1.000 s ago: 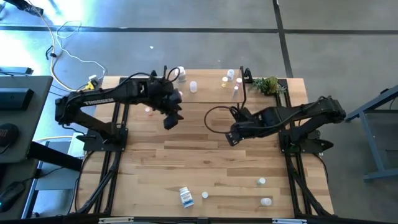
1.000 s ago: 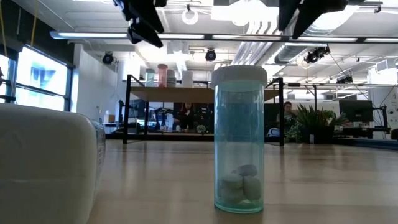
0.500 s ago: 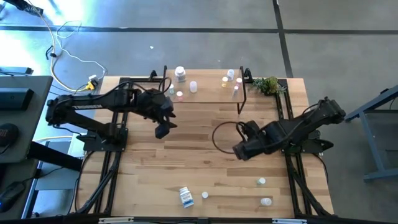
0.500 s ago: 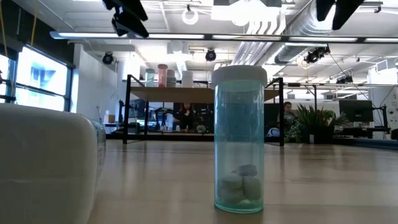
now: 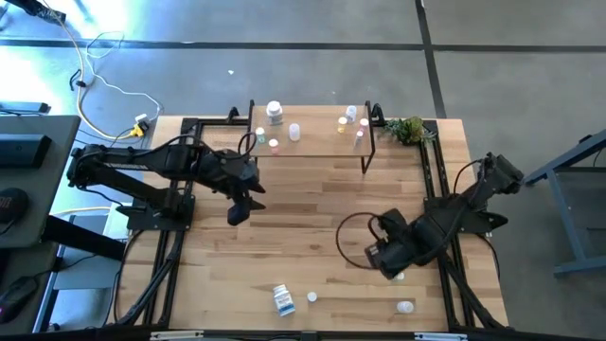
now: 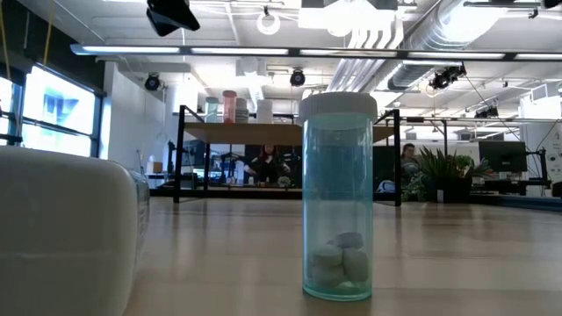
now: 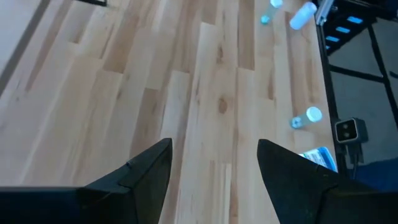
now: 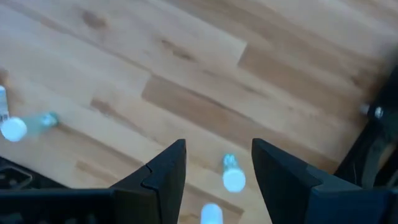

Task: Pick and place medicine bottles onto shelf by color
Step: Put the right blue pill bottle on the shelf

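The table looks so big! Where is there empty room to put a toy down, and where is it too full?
The widest bare wood on the table lies in the middle, between the left gripper and the right gripper. The shelf at the far edge is crowded with small bottles. The near edge has a few scattered ones too, like the boxy bottle.

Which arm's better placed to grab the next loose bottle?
Right, probably. Its open tool hangs right over the small white-capped blue bottle near the table's front right; the left tool, also open and empty, sits mid-table with no bottle close.
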`<act>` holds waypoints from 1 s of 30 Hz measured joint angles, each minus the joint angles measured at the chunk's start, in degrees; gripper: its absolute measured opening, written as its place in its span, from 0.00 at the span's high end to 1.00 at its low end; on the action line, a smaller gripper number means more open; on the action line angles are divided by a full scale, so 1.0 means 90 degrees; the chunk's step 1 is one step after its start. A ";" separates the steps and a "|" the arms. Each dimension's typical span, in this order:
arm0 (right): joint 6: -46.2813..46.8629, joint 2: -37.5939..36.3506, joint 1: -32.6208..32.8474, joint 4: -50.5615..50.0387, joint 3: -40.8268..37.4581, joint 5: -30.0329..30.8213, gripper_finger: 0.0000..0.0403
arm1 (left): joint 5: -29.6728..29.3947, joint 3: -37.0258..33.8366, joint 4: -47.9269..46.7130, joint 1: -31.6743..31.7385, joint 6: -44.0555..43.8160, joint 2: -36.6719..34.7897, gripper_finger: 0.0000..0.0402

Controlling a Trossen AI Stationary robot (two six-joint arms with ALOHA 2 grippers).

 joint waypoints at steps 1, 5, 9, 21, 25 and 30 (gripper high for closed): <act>0.0088 0.0032 0.0082 -0.0002 0.0000 -0.0058 0.57 | -0.0022 0.0000 -0.0010 -0.0044 0.0000 0.0000 0.44; 0.0509 0.0140 0.0394 -0.0012 0.0000 -0.0219 0.57 | -0.0181 0.0000 -0.0010 -0.0213 -0.0002 0.0001 0.44; 0.0883 0.0265 0.0648 -0.0125 0.0000 -0.0351 0.57 | -0.0284 0.0000 -0.0010 -0.0326 -0.0058 0.0002 0.44; 0.1339 0.0604 0.0993 -0.0196 0.0000 -0.0405 0.57 | -0.0315 0.0000 -0.0007 -0.0383 -0.0165 0.0005 0.44; 0.1593 0.0764 0.1145 -0.0289 0.0000 -0.0405 0.57 | -0.0334 0.0000 -0.0005 -0.0382 -0.0165 0.0005 0.44; 0.1770 0.0801 0.1238 -0.0536 0.0000 -0.0405 0.57 | -0.0520 0.0000 -0.0002 -0.0382 -0.0235 0.0007 0.44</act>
